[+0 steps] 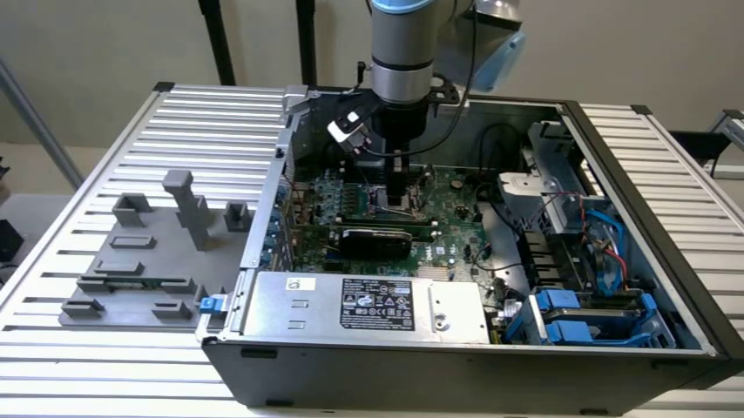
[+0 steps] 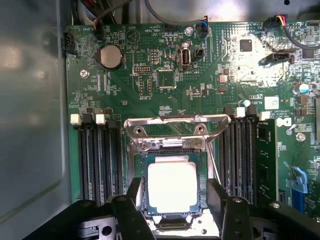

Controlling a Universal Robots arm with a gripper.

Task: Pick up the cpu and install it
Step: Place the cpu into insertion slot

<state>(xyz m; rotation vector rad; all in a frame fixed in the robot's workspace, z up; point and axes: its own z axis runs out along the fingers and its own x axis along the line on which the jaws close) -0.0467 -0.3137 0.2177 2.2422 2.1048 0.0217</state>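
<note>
Black two-finger gripper (image 2: 175, 194) open around opposite edges of flat square silver-topped cpu (image 2: 172, 185), over open metal-framed socket (image 2: 172, 131) mid green motherboard (image 2: 150, 65); slight tilt or offset could bend socket pins.

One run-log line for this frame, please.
gripper: low inside PC case, over motherboard | cpu: level at the socket, beneath gripper | load plate: open | grip contact: cannot tell
</note>
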